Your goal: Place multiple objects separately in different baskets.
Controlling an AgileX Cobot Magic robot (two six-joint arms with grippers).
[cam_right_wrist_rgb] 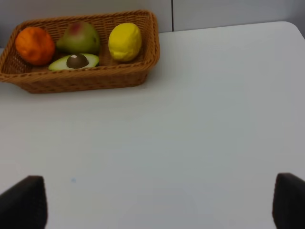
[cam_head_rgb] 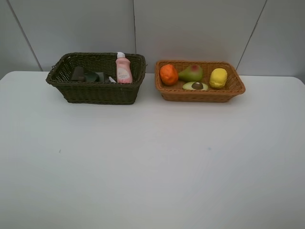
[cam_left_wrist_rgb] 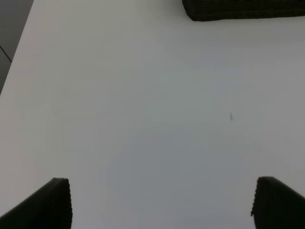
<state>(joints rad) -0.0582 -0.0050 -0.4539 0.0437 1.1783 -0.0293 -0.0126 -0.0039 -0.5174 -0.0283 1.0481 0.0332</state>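
At the back of the white table stand two wicker baskets. The dark green-brown basket (cam_head_rgb: pixel 95 93) holds a small pink bottle (cam_head_rgb: pixel 123 70), leaning against its back wall, and a dark green pump bottle (cam_head_rgb: pixel 88 75) lying inside. The orange-tan basket (cam_head_rgb: pixel 200 95) holds an orange (cam_head_rgb: pixel 168 74), a red-green pear (cam_head_rgb: pixel 191 73), a yellow lemon (cam_head_rgb: pixel 218 78) and an avocado half with pit (cam_head_rgb: pixel 195 86). My left gripper (cam_left_wrist_rgb: pixel 162 205) is open over bare table, well short of the dark basket (cam_left_wrist_rgb: pixel 243 9). My right gripper (cam_right_wrist_rgb: pixel 157 205) is open and empty, well short of the orange-tan basket (cam_right_wrist_rgb: pixel 86 81).
The white table (cam_head_rgb: pixel 152 162) stretches wide in front of both baskets. A grey panelled wall rises behind them. Neither arm shows in the exterior high view. A tiny dark speck (cam_left_wrist_rgb: pixel 231 116) marks the tabletop.
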